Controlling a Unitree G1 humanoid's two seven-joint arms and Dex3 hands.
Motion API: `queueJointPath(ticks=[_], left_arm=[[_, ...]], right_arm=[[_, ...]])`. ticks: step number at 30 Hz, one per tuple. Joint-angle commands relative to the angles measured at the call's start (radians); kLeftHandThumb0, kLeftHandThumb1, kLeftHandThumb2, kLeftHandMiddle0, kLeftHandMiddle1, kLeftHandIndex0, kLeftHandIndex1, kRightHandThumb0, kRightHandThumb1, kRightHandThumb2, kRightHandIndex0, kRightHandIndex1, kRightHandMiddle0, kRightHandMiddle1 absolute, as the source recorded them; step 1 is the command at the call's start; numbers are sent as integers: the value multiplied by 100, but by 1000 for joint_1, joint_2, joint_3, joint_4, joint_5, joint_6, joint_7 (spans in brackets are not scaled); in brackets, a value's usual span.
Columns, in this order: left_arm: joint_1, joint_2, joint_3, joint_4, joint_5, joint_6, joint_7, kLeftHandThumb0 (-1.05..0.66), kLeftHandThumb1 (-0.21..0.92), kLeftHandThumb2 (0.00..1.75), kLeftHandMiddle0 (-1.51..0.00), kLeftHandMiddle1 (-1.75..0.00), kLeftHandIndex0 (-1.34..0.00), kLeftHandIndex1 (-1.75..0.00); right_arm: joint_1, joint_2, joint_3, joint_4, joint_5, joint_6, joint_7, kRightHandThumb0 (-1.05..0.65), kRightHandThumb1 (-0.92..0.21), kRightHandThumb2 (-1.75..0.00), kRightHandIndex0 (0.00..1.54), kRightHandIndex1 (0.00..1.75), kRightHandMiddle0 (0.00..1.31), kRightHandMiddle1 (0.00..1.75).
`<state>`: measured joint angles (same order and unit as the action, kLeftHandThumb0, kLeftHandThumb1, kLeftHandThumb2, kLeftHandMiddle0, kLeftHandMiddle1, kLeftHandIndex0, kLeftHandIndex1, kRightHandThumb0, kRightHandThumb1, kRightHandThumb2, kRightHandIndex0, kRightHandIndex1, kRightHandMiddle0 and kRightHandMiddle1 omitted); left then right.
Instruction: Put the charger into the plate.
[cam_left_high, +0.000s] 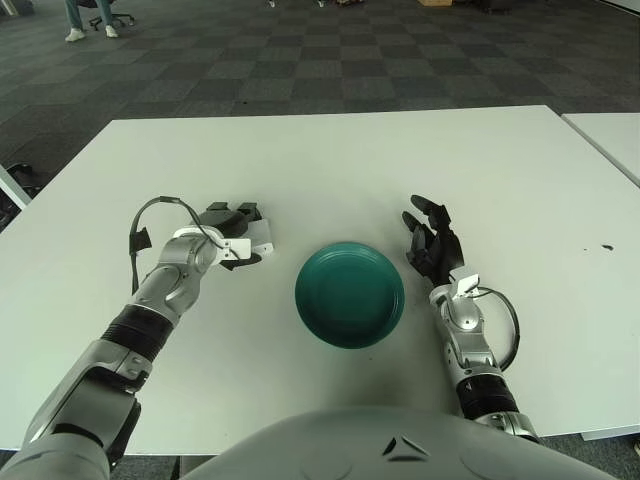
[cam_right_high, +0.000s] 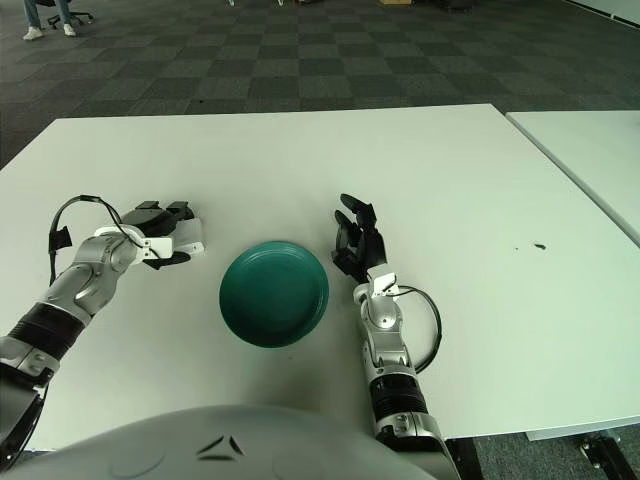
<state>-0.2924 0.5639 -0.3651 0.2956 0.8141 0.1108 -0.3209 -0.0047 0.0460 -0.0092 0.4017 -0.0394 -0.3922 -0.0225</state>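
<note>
At the green plate's (cam_left_high: 350, 294) ten o'clock we see our left hand (cam_left_high: 228, 236) closing around the white charger (cam_left_high: 258, 237) on the tabletop (cam_left_high: 330, 170), while our right hand (cam_left_high: 432, 243) shows open-fingered at three o'clock.

Left hand (cam_right_high: 160, 240) closing around white charger (cam_right_high: 186, 237), left of green plate (cam_right_high: 274, 292) (not touching it) on white table (cam_right_high: 450, 200). Right hand (cam_right_high: 358, 243) just right of plate, dark fingers (cam_right_high: 352, 212) loosely spread, holding nothing.
</note>
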Motion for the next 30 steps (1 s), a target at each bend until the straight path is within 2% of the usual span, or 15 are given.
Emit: queueJointPath(ticks=[1,2,4,7,10,19,30], left_arm=[[-18,-6,-9,48,-9,-27,43,-89,92,48,-21,-170,-14,-165],[-17,-14,-4,52,-10,-20,62,-87,92,45,-24,-171,-16,-167],[-14,-32,6,59,-10,1,93,-60,73,72,-40,-173,-32,-168],[-11,-52,14,61,-12,30,123,-48,58,95,-55,-174,-41,-173],[-8,-72,21,60,-15,58,152,-45,51,106,-64,-174,-46,-174],[-9,-102,34,76,-35,82,228,-46,37,124,-81,-175,-56,-175],[-22,-133,35,112,-43,97,309,-48,30,133,-94,-175,-62,-175]], right_arm=[[118,2,-8,159,14,98,5,-70,-92,-87,43,0,0,76],[118,2,-8,159,14,96,6,-70,-92,-87,43,0,0,76],[118,0,-7,161,13,92,7,-70,-92,-87,43,1,0,76],[119,-1,-7,162,11,88,8,-70,-92,-87,43,1,0,75],[119,-1,-6,163,10,85,7,-69,-92,-87,43,0,0,75],[118,-3,-5,167,8,76,7,-69,-92,-87,44,1,0,75],[111,-4,-9,180,14,73,11,-69,-92,-86,44,1,0,76]])
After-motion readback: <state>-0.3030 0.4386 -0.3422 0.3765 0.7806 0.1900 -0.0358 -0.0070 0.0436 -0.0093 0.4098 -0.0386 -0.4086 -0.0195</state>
